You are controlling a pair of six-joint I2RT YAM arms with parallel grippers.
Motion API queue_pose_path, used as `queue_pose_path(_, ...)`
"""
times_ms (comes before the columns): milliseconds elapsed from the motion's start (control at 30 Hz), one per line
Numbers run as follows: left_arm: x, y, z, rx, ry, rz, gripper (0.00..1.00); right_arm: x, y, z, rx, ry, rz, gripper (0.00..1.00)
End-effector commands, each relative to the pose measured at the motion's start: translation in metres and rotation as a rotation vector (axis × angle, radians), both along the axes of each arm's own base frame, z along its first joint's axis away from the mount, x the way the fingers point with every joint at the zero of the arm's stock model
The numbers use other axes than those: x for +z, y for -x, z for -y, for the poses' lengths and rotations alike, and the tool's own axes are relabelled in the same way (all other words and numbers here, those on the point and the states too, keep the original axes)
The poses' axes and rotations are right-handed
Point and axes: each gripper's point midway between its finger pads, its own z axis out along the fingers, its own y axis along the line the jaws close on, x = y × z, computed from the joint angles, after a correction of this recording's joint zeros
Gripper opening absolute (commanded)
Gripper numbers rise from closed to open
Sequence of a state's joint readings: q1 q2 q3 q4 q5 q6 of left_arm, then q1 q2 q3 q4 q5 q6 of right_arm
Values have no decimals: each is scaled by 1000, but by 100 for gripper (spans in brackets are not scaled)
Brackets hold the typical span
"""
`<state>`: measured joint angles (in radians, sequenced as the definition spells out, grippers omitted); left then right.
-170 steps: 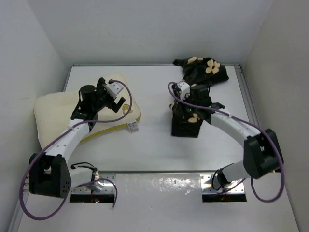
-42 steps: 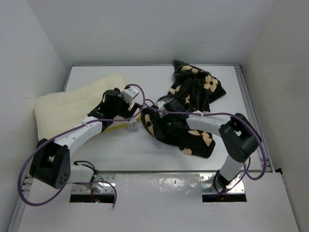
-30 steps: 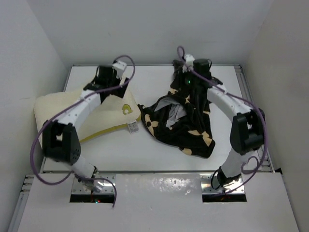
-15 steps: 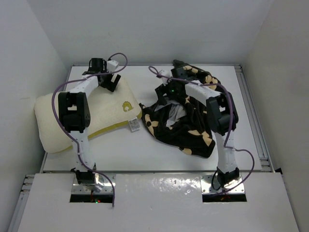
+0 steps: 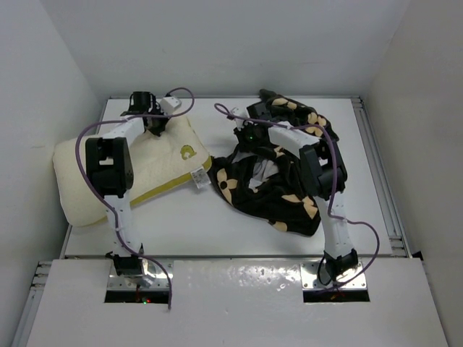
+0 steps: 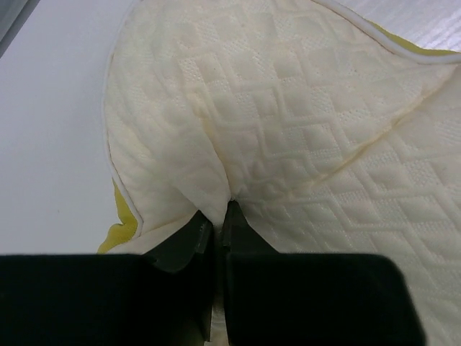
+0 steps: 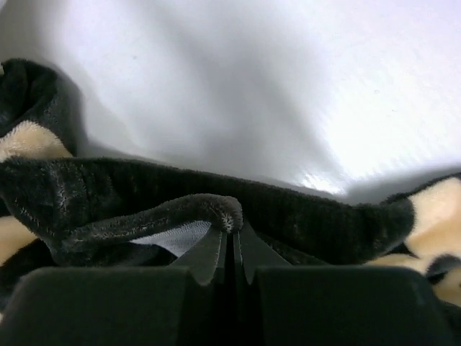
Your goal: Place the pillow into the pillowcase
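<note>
The cream quilted pillow (image 5: 123,170) lies at the left of the table, with yellow piping and a small yellow logo. My left gripper (image 5: 155,124) is at its far corner. In the left wrist view that gripper (image 6: 218,216) is shut on a pinched fold of the pillow (image 6: 288,130). The black pillowcase (image 5: 278,184) with tan flowers lies crumpled at centre right, its pale lining showing. My right gripper (image 5: 248,136) is at its far left edge. The right wrist view shows that gripper (image 7: 234,232) shut on the rolled hem of the pillowcase (image 7: 144,187).
The white table (image 5: 217,217) is boxed in by white walls on the left, back and right. A metal rail (image 5: 377,166) runs along the right edge. Both arms reach from their bases at the near edge to the back of the table.
Both grippers have gone from open to shut, the left on the pillow's far corner and the right on the pillowcase hem. The pillow corner has shifted slightly.
</note>
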<state>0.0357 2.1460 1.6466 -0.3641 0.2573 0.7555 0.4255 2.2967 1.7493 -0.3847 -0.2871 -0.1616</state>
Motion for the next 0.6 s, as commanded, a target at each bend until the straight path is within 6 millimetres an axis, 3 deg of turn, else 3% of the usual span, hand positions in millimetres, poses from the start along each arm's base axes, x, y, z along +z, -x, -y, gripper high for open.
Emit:
queue_pose_path(0,-52,60,9,-76,32,-228,0,67,-28,5,-97,-84,147,0)
queue_pose_path(33,-37,60,12,-90,35,-201,0,88,-35,8,-145,-114,186,0)
queue_pose_path(100,-20,67,24,-137,62,-190,0,98,-39,23,-219,-129,213,0)
queue_pose_path(133,2,67,28,-150,74,-153,0,127,-48,30,-344,-200,259,0)
queue_pose_path(200,28,73,46,-208,109,-134,0,128,-52,59,-509,-233,262,0)
queue_pose_path(233,55,75,48,-226,110,-84,0,139,-58,69,-634,-314,261,0)
queue_pose_path(267,64,86,71,-299,113,-89,0,147,-60,95,-752,-333,280,0)
queue_pose_path(333,90,98,83,-363,92,-48,0,159,-64,115,-896,-445,266,0)
queue_pose_path(367,94,109,93,-391,91,-69,0,156,-64,129,-950,-455,261,0)
queue_pose_path(433,111,122,105,-432,90,-59,0,159,-64,136,-981,-465,262,0)
queue_pose_path(500,120,140,121,-473,107,-88,0,155,-66,133,-976,-443,260,0)
queue_pose_path(533,140,145,134,-503,115,-57,0,156,-67,127,-963,-436,259,0)
queue_pose_path(567,144,156,143,-531,127,-81,0,157,-68,125,-960,-440,260,0)
